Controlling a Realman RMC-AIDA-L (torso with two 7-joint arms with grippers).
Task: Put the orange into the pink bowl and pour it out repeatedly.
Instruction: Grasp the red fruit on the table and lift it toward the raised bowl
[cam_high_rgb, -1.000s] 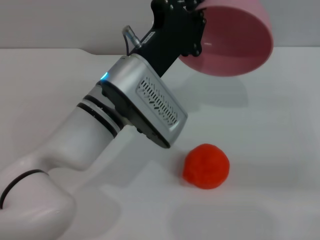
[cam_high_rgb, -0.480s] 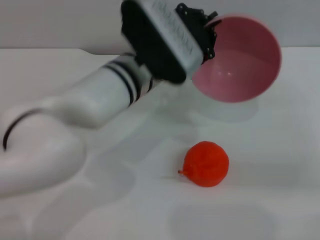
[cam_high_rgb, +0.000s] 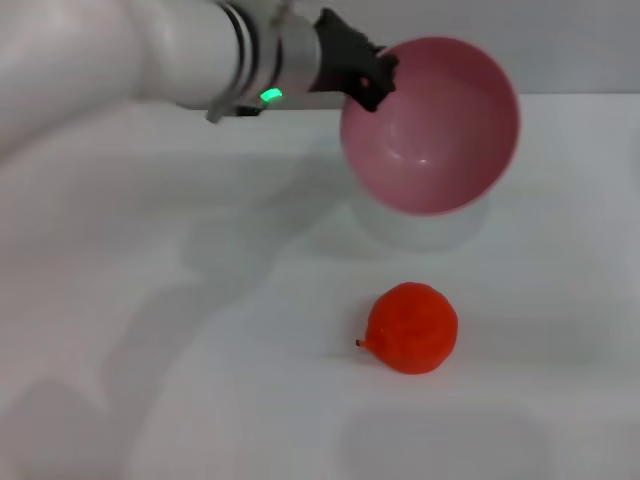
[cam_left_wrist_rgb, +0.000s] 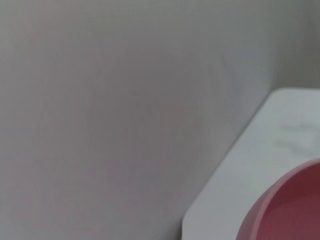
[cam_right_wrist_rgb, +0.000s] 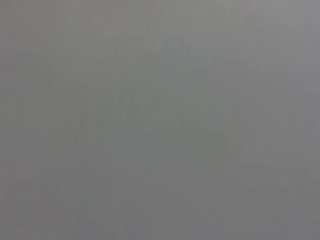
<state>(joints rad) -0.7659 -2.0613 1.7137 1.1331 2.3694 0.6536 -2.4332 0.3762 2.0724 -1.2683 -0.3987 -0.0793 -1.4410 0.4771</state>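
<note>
— White counter (cam_high_rgb: 560, 300), plain grey wall behind it. What do you have in hand?

— My left end effector (cam_high_rgb: 368, 78) is clamped on the rim of the pink bowl (cam_high_rgb: 432, 125), at the side of the rim toward my left. I hold the bowl up off the counter, near the far edge, tipped so its mouth faces back and up toward me. It is empty. My left wrist view catches only a slice of that rim against the wall and the counter's edge.

— And the orange?

— The orange (cam_high_rgb: 411, 327) lies on the counter, well apart from the bowl and nearer to me than it. It sits below the bowl's mouth in the head view, a little toward my left of the bowl's middle, with its small dark stem nub pointing toward my left.

— Your right arm?

— I cannot place it. The head view does not show it, and its wrist view gives nothing but flat grey, so I cannot say whether that end effector is open or closed.

— So what does the next move turn on?

— My judgement: the orange is out, so it has to go back in. The fruit lies toward me from the bowl. My left arm is busy with the bowl, so I would set the bowl upright and leave the pick to the right arm.
</note>
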